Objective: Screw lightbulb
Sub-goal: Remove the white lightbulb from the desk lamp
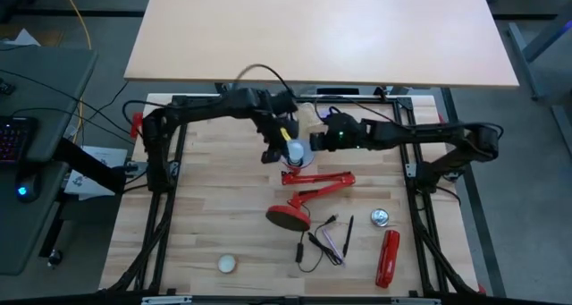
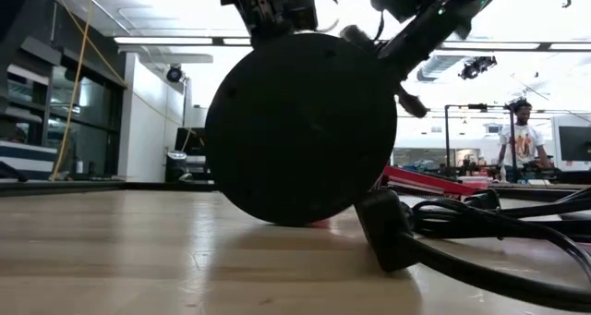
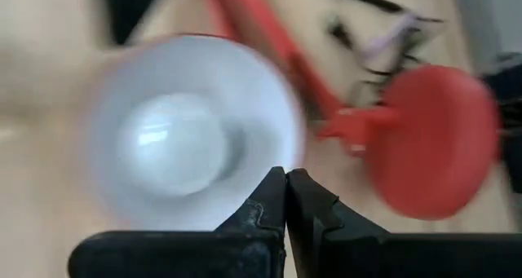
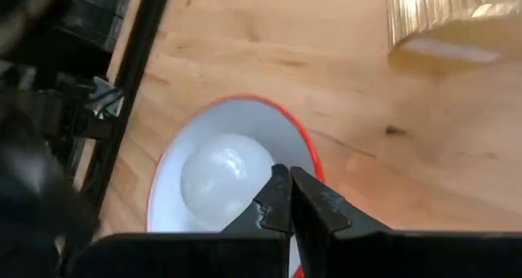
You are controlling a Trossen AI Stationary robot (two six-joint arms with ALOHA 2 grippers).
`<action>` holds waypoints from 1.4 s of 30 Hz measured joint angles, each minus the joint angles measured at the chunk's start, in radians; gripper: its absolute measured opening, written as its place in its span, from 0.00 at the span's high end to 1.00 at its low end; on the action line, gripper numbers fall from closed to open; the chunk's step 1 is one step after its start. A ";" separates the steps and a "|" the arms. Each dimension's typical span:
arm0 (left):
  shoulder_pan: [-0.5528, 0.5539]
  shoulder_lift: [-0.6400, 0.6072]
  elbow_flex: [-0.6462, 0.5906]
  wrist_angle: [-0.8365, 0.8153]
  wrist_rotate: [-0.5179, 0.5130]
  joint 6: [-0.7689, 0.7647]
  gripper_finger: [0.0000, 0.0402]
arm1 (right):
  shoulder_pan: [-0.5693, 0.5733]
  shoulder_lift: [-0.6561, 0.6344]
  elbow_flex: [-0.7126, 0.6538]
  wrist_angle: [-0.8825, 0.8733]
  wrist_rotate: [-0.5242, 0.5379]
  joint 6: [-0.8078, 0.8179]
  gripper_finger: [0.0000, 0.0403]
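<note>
At the left of the working area, the left gripper (image 1: 284,144) is held above the lamp's shade (image 1: 298,155), near the middle of the table's far edge; its fingers are seen pressed together with nothing between them. Just right of it, the lightbulb (image 3: 174,143) is found seated inside the white-lined shade, its rounded end facing out and its screw base hidden from sight. The red lamp (image 1: 308,187) is laid on its side, with its round base (image 1: 288,218) turned toward the near edge. Farther right, the right gripper (image 1: 320,140) is poised beside the shade's rim, likewise closed and empty.

The bulb is judged to be already in the socket, so the step in hand is taken to be either the final tightening or the release. How firmly it is threaded cannot be told. If more turning is needed, one gripper would have to be opened and closed gently around the glass, and the shade steadied by the other.
</note>
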 joint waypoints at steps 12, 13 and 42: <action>0.152 0.019 0.001 0.159 -0.203 0.019 1.00 | 0.080 -0.025 0.000 0.055 -0.173 0.081 1.00; 0.152 0.029 0.001 0.159 -0.170 0.017 1.00 | 0.088 -0.009 0.000 0.078 -0.176 0.091 1.00; 0.032 0.112 0.001 0.160 -0.327 0.128 1.00 | 0.105 0.170 0.076 0.102 -0.194 0.059 1.00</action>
